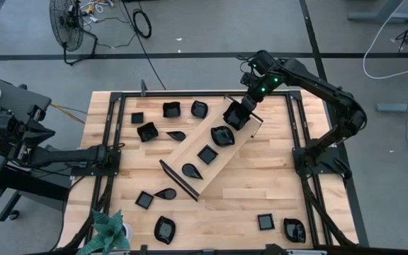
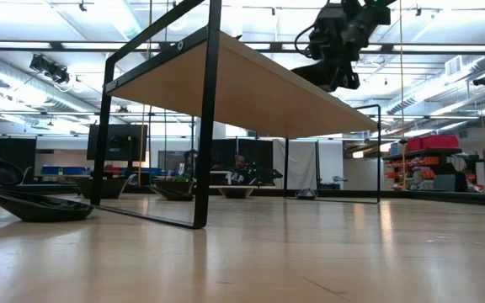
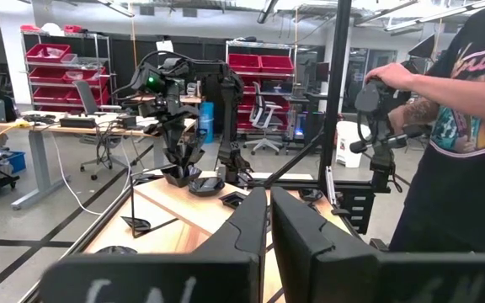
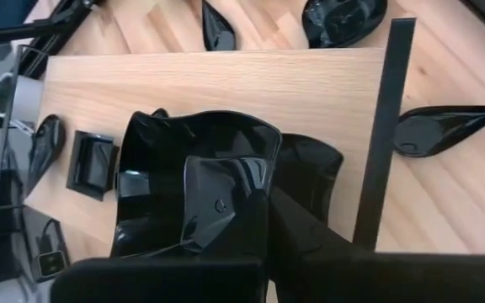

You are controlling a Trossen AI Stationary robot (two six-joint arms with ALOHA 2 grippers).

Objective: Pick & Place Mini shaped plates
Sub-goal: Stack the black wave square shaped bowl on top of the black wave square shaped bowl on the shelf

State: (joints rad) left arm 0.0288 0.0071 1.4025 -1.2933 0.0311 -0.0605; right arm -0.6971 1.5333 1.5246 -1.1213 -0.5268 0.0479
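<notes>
The right gripper (image 1: pixel 237 113) hangs over the far end of the long light-wood tray (image 1: pixel 190 157), which lies slantwise across the middle of the table (image 1: pixel 275 191). Its fingers are clamped on the rim of a wavy-rimmed plate (image 4: pixel 196 181), a glossy black dish held above the tray's wood, as the right wrist view shows. Just beside it a second wavy black dish (image 1: pixel 222 135) already rests on the tray, followed along the wood by a square plate (image 1: pixel 206 154) and a teardrop plate (image 1: pixel 192 170). The other mini shaped plates lie scattered on the table around the tray: several along the far side, among them a square one (image 1: pixel 137 117) and a wavy one (image 1: pixel 171 109), and others along the near side, such as a square one (image 1: pixel 265 222) and a rounder one (image 1: pixel 295 230) near the right corner. The left gripper (image 3: pixel 268 220) waits at the table's left edge, well apart from the tray, with its fingers drawn together on nothing. In the left wrist view a person (image 3: pixel 461 126) stands beside the table frame.
</notes>
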